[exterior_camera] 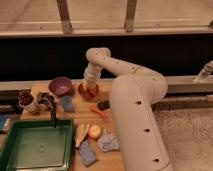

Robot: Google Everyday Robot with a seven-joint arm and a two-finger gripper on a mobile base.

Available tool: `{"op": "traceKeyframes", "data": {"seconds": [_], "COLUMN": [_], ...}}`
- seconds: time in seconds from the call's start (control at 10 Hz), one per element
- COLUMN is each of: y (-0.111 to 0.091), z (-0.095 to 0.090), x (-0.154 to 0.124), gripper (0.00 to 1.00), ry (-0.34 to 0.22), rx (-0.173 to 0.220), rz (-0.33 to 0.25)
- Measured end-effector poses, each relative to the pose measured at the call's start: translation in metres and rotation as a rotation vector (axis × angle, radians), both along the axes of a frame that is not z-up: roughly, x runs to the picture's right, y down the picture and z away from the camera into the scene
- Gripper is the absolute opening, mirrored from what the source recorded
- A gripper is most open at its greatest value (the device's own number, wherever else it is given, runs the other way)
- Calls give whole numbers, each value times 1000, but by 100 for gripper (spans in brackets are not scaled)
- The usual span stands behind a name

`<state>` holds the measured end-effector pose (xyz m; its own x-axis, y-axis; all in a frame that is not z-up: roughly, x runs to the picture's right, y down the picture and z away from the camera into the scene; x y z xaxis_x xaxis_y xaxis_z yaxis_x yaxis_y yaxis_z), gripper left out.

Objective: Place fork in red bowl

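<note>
Your gripper (89,86) hangs over the red bowl (88,92) near the bench's back edge; I cannot tell whether it has released the fork.

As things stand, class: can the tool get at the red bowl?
Probably yes: the tool hangs right over the red bowl, with nothing seen between them. The purple bowl sits off beside it.
</note>
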<state>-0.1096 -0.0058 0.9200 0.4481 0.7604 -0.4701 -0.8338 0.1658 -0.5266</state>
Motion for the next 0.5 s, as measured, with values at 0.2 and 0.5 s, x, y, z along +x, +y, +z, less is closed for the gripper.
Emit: {"op": "traceKeyframes", "data": {"seconds": [0.2,0.5], "y": [0,0], "z": [0,0], "x": [0,0], "gripper": [77,80], "ry": [0,0], "rx": [-1,-1], "rz": [0,0]}}
